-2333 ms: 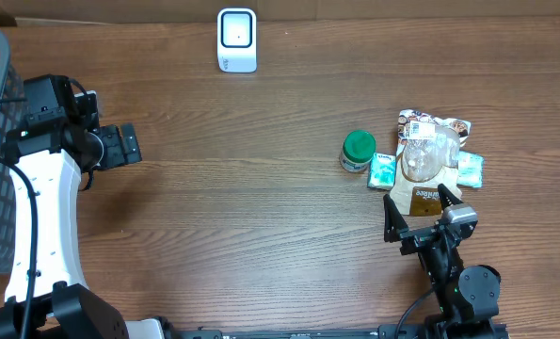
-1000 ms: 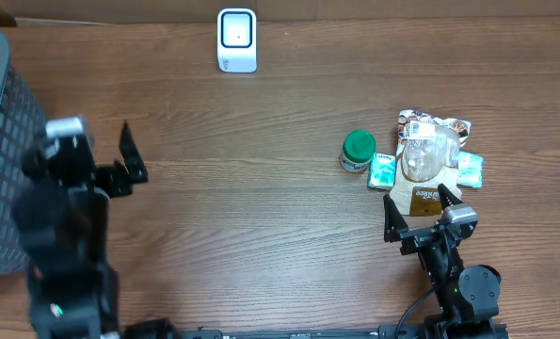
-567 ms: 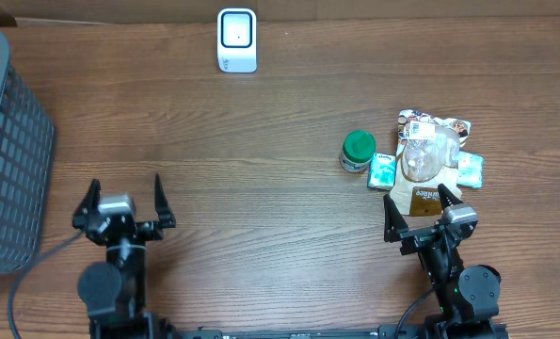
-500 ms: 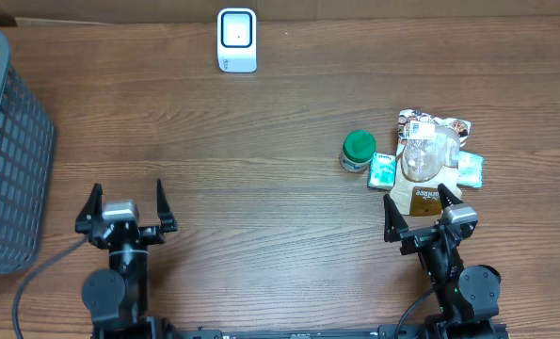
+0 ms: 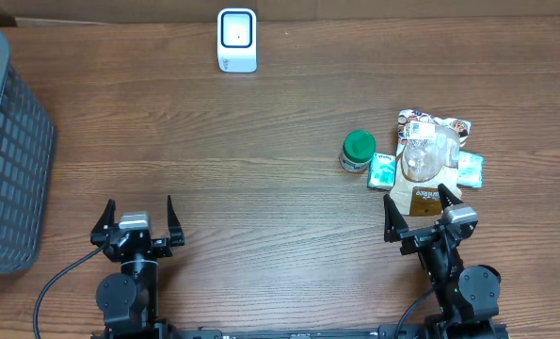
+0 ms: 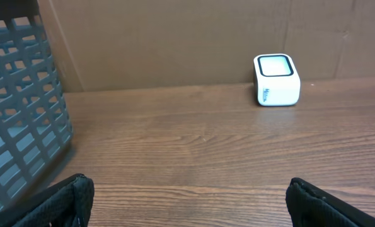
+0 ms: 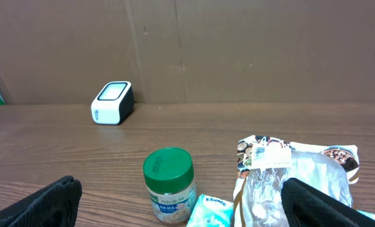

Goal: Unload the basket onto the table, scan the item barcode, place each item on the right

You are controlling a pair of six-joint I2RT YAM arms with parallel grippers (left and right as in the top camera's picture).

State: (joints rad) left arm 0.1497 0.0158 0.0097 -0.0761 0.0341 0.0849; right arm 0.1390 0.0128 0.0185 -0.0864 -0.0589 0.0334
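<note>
The items lie in a cluster at the right: a green-lidded jar (image 5: 358, 151) (image 7: 168, 184), a teal tissue pack (image 5: 382, 170) (image 7: 210, 212) and a printed snack bag (image 5: 432, 127) (image 7: 263, 153) with clear wrapping over it. I cannot make out a barcode on any of them. A white scanner (image 5: 236, 40) (image 6: 276, 79) (image 7: 112, 103) stands at the far edge. My right gripper (image 5: 424, 209) (image 7: 184, 203) is open just in front of the cluster, holding nothing. My left gripper (image 5: 136, 221) (image 6: 190, 202) is open over bare wood near the front left.
A grey mesh basket (image 5: 7, 151) (image 6: 17, 107) stands at the left edge. A second tissue pack (image 5: 472, 168) lies at the right of the bag. A brown cardboard wall (image 6: 174, 38) closes the far side behind the scanner.
My left arm has swung away from the basket and come down to the table's front edge, gripper still open. The right arm and the items have not moved.
</note>
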